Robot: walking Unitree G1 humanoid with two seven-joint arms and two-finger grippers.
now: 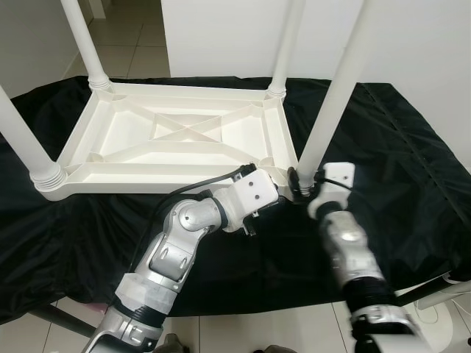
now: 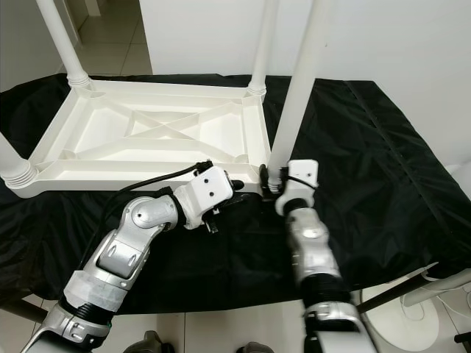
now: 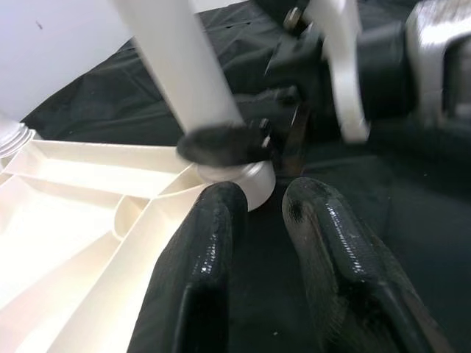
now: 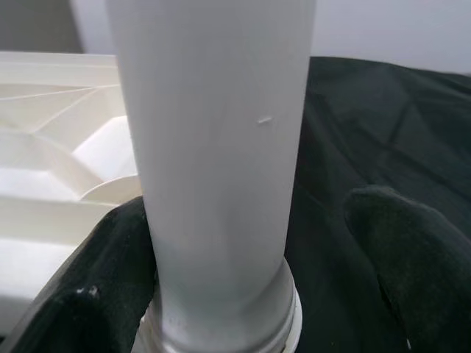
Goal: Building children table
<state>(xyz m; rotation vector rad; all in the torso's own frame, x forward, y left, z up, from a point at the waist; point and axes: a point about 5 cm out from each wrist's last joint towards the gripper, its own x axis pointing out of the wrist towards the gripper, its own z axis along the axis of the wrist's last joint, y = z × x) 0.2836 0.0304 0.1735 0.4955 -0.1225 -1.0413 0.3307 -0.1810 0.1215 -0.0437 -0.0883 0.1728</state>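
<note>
Upturned white tabletop [image 1: 176,140] lying on the black-draped desk [image 1: 412,147], right pincer [image 1: 303,185] straddling the near-right leg [image 1: 335,95] with fingers apart, left pincer [image 1: 274,193] nearly together beside the socket, seating the leg, firm twisting likely due next.

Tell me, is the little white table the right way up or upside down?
Upside down. The white table lies top-down on the black cloth, ribbed underside showing, with its legs sticking straight up from the corners.

White wall [image 1: 221,37] — tiled floor [image 1: 132,44].
</note>
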